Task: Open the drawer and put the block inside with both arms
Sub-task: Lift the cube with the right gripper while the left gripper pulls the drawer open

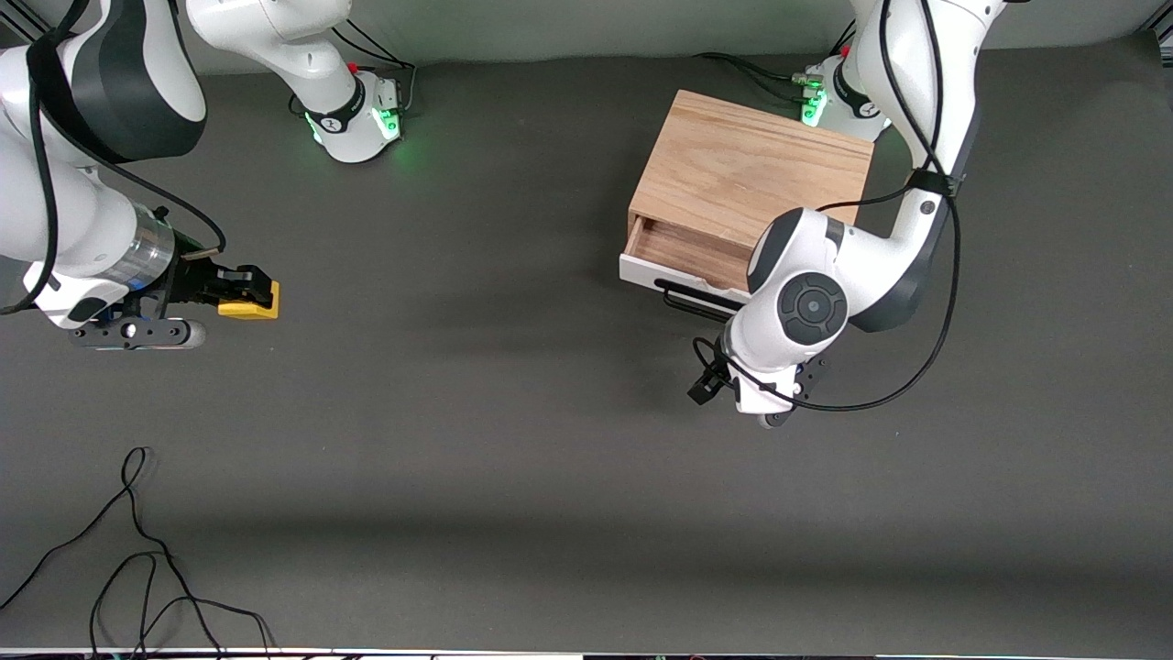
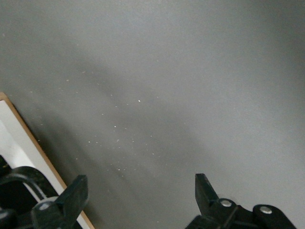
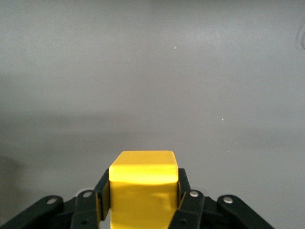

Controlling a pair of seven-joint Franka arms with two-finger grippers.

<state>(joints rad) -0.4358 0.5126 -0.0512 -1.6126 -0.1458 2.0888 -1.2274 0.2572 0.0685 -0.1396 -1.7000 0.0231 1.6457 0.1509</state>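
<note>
**Block in hand at one end, open drawer at the other**

Starting at the right arm's end of the table, the right gripper [image 1: 240,291] is clamped on the block [image 1: 249,306], its two fingers [image 3: 187,202] pressed against opposite faces of the yellow cube. It hangs over bare table mat [image 1: 476,458], well apart from the cabinet [image 1: 751,174].

Toward the left arm's end stands that cabinet, its drawer [image 1: 689,257] pulled partway out toward the front camera, showing a strip of wood floor above the white front panel and black bar handle [image 1: 694,302].

The left gripper [image 2: 138,200] hovers over the mat just in front of the handle, jaws apart and holding nothing.

The coming move looks to be a long carry across the table's length, from the right arm's end toward the left arm's. The drawer's long axis runs roughly along that path, and the left arm's wrist overhangs part of the opening, so the clear approach seems to be at the drawer's exposed end.
</note>
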